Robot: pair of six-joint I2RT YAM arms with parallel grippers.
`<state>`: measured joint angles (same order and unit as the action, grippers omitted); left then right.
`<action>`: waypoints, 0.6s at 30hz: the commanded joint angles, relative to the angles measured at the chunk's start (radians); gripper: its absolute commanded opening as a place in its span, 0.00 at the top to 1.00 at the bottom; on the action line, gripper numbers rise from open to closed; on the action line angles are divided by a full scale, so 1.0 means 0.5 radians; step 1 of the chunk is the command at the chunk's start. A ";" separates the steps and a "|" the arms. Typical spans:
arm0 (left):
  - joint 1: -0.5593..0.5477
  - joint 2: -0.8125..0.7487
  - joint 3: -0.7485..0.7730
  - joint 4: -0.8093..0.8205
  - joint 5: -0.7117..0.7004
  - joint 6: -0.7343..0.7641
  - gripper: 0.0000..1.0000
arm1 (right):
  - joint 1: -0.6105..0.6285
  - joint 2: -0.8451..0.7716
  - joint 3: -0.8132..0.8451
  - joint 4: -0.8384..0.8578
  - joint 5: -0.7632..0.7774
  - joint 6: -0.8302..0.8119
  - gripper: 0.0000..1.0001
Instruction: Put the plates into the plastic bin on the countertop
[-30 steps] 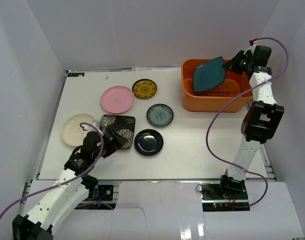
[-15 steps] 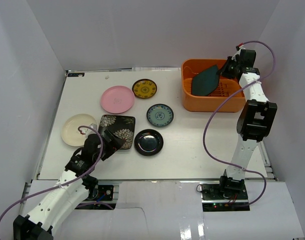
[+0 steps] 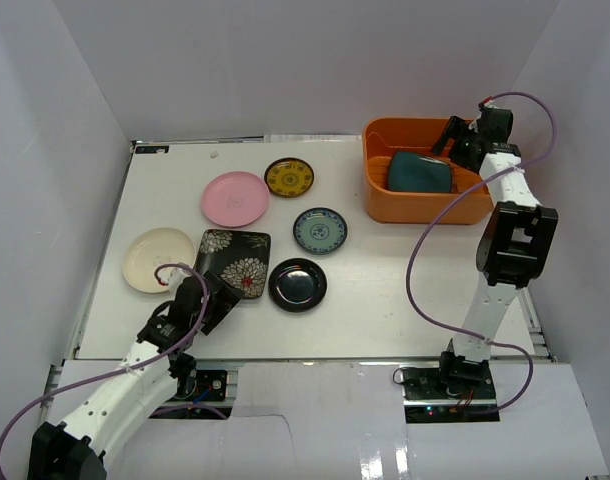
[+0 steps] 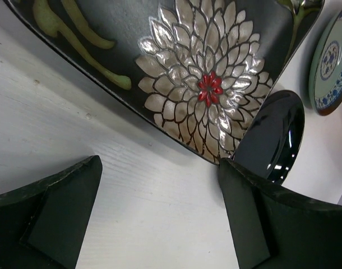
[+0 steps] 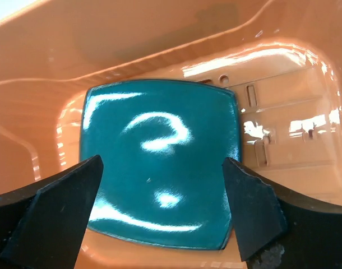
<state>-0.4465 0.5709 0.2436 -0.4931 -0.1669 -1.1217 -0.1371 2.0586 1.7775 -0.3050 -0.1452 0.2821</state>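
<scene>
The right gripper [image 5: 161,162] is spread wide open above the teal plate [image 5: 160,112], which lies flat on the floor of the orange bin [image 5: 160,45] at the worktop's far right corner. The left gripper [image 4: 158,165] is also open and empty. The flowered black plate [image 4: 204,89] is seen just beyond its fingertips, toward the near left corner of the worktop [image 4: 104,140], beside the glossy black plate [image 4: 272,134].

Square plate [image 3: 421,171] lies in bin [image 3: 425,212]; six plates [image 3: 235,198] left of it.
</scene>
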 commanded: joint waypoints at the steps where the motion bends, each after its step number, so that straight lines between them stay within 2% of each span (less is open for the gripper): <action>1: 0.003 -0.019 -0.027 0.035 -0.144 -0.103 0.04 | 0.032 -0.355 -0.075 0.204 -0.004 0.110 0.09; 5: 0.003 -0.016 -0.094 0.200 -0.234 -0.149 0.06 | 0.237 -0.687 -0.458 0.438 0.026 0.172 0.10; 9: 0.006 0.116 -0.131 0.366 -0.341 -0.196 0.12 | 0.458 -1.165 -1.066 0.821 0.017 0.322 0.08; 10: 0.006 0.168 -0.149 0.442 -0.390 -0.211 0.16 | 0.559 -1.318 -1.307 0.940 0.032 0.359 0.07; 13: 0.003 0.242 -0.168 0.590 -0.433 -0.229 0.22 | 0.761 -1.515 -1.737 1.094 0.057 0.423 0.03; 16: 0.003 0.321 -0.214 0.721 -0.479 -0.251 0.30 | 0.951 -1.727 -2.093 1.248 0.063 0.500 0.00; 18: 0.003 0.377 -0.245 0.786 -0.507 -0.254 0.38 | 1.047 -1.837 -2.220 1.309 0.079 0.540 0.02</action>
<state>-0.4465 0.7303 0.1551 -0.1680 -0.3691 -1.2327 0.3382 1.1885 0.7391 0.2245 -0.1326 0.4973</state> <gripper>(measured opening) 0.636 0.988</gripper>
